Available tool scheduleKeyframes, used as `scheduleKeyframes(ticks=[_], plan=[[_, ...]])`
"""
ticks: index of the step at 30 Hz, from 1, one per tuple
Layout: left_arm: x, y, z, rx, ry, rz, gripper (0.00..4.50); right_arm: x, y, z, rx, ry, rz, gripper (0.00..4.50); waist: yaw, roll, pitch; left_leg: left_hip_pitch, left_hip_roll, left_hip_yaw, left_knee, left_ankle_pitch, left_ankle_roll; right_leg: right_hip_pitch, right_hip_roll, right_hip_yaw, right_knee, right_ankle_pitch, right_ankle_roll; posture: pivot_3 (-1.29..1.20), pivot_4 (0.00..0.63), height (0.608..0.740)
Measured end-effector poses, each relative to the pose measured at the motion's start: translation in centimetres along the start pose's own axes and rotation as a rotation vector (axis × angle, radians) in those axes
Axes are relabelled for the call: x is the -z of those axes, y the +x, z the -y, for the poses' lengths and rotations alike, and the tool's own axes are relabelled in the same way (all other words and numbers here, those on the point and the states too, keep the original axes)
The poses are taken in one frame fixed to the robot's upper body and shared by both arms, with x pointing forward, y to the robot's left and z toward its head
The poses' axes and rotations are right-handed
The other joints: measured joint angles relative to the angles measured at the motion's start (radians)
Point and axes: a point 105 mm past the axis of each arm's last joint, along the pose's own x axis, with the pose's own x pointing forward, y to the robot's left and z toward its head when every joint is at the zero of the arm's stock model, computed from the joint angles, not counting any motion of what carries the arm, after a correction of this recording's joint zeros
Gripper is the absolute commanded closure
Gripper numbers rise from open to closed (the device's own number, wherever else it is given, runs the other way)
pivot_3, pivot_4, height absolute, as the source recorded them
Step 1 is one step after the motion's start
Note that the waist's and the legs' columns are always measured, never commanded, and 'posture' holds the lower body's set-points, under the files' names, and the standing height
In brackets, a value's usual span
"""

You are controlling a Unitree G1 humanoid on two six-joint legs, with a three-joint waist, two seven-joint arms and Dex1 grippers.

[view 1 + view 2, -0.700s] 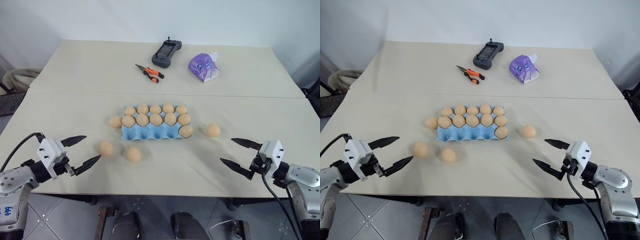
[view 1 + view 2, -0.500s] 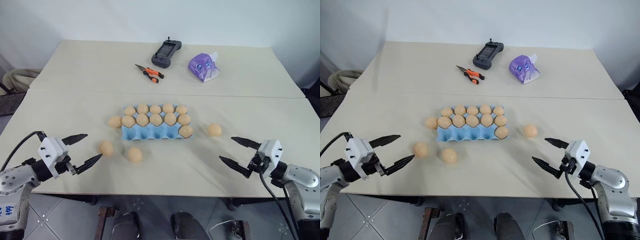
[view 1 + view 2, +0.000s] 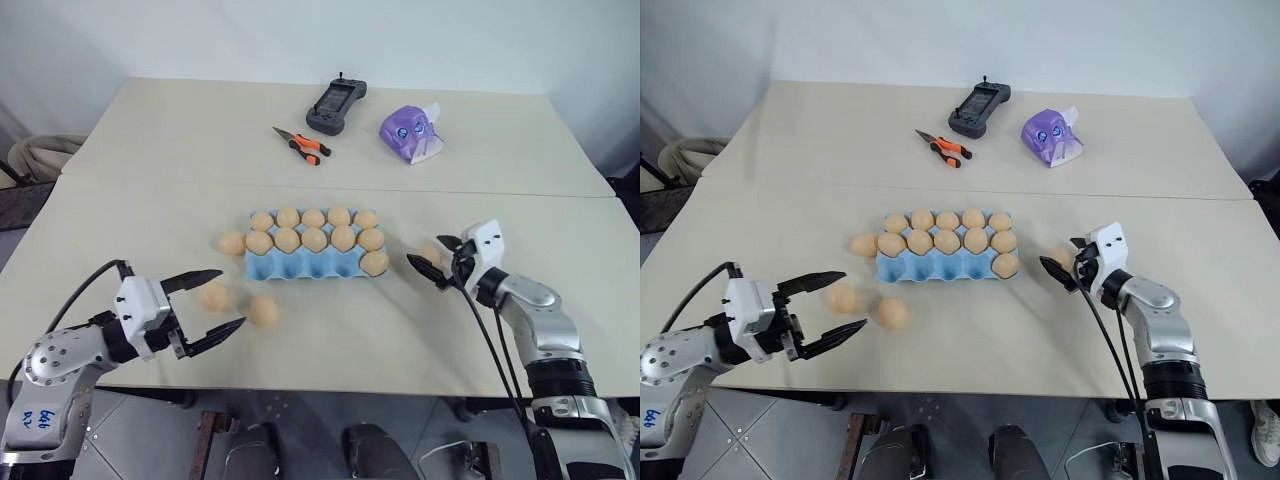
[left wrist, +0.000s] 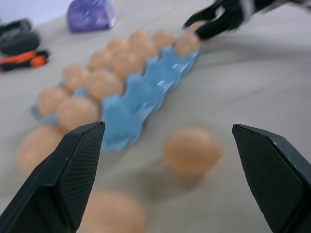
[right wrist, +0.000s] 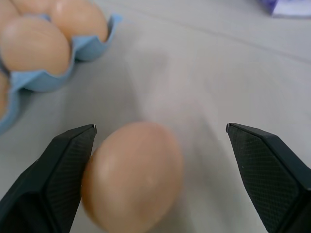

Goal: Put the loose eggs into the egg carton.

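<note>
The light blue egg carton (image 3: 300, 266) lies mid-table, its two far rows full and one egg in the near row's right cup. Loose eggs: one (image 3: 231, 243) touching the carton's left end, two in front (image 3: 212, 296) (image 3: 264, 310), one (image 3: 431, 254) to the right. My right gripper (image 3: 425, 250) is open, its fingers on either side of the right egg (image 5: 131, 182), which sits close to one finger. My left gripper (image 3: 232, 297) is open near the table's front left, pointing at the two front eggs; the nearer egg (image 4: 192, 150) shows between its fingers.
At the far side lie a black controller (image 3: 333, 102), orange-handled pliers (image 3: 300, 145) and a purple tissue pack (image 3: 409, 133). A seam crosses the table behind the carton. The table's front edge runs beneath both arms.
My right gripper has moved in from the front right edge to the egg right of the carton. My left gripper has moved right, closer to the two front eggs. Both stay open.
</note>
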Motion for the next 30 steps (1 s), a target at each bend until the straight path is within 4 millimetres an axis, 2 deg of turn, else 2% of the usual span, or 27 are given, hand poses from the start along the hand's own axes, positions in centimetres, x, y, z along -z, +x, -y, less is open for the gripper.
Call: scheduleKeyframes(ticks=[6,7,8,12,14,18,21,24,26,30], plan=[[-0.9,0.7,0.4,0.026,0.021,0.035,0.00,0.0,0.3,-0.4,-0.034,-0.013,0.003,2.35,-0.003,0.000,0.000,0.000,0.001,0.000,0.001,0.000,0.000,0.000,0.001,0.000,0.001,0.000,0.000,0.00,0.150,0.740],[-0.9,0.7,0.4,0.025,0.021,0.035,0.00,-0.1,0.3,-0.4,-0.040,-0.023,0.012,2.62,-0.004,0.000,0.000,0.000,0.001,0.000,0.001,0.000,0.000,0.000,0.001,0.001,0.001,0.000,0.000,0.00,0.150,0.740],[-0.9,0.7,0.4,0.024,0.020,0.035,0.00,-0.3,0.2,-0.5,-0.046,-0.032,0.021,2.70,-0.005,0.000,0.000,0.000,0.001,0.000,0.001,0.000,0.000,0.000,0.001,0.001,0.001,0.000,0.000,0.00,0.150,0.740],[-0.8,0.5,0.3,0.012,0.016,0.031,0.00,-2.1,0.2,-1.6,-0.104,-0.072,0.094,2.72,-0.005,0.001,0.000,0.000,0.001,0.000,0.001,0.000,0.000,0.000,0.001,0.001,0.002,0.000,0.000,0.00,0.150,0.740],[-0.4,0.2,0.4,0.000,0.003,0.019,0.00,-4.4,0.6,-3.5,-0.180,-0.092,0.172,2.72,-0.009,0.001,0.001,0.000,0.002,0.000,0.001,0.000,-0.001,0.000,0.000,0.001,0.002,0.000,0.000,0.00,0.150,0.740],[0.0,-0.3,0.1,-0.040,-0.009,0.008,0.00,-8.5,2.9,-9.1,-0.362,-0.161,0.246,2.72,-0.015,0.001,0.001,0.000,0.003,-0.001,0.000,0.001,-0.002,-0.002,0.000,0.000,0.005,-0.001,-0.001,0.00,0.150,0.740],[0.7,-1.0,-0.6,-0.098,-0.024,-0.010,0.00,-8.1,4.1,-12.1,-0.449,-0.190,0.210,2.72,-0.010,0.001,0.001,0.000,0.003,-0.001,0.000,0.001,-0.003,-0.004,0.000,0.000,0.006,-0.001,-0.002,0.00,0.150,0.740],[1.2,-1.4,-0.6,-0.134,-0.041,-0.022,0.00,-7.2,4.7,-14.0,-0.508,-0.209,0.172,2.72,-0.002,0.001,0.001,-0.001,0.001,0.000,0.001,0.000,-0.002,-0.005,-0.001,0.000,0.006,-0.001,-0.002,0.00,0.150,0.740],[1.3,-1.4,-0.7,-0.145,-0.037,-0.027,0.00,-6.9,4.9,-14.7,-0.530,-0.211,0.161,2.01,0.000,0.001,0.001,-0.002,0.001,0.000,0.001,0.000,-0.002,-0.005,0.000,0.000,0.006,-0.001,-0.002,0.00,0.150,0.740],[1.4,-1.8,-0.8,-0.170,-0.036,-0.034,0.00,-6.4,4.9,-14.7,-0.543,-0.201,0.142,0.72,-0.002,0.001,0.001,-0.001,0.002,0.000,0.001,0.000,-0.002,-0.005,-0.001,0.000,0.007,-0.001,-0.002,0.00,0.150,0.740]])
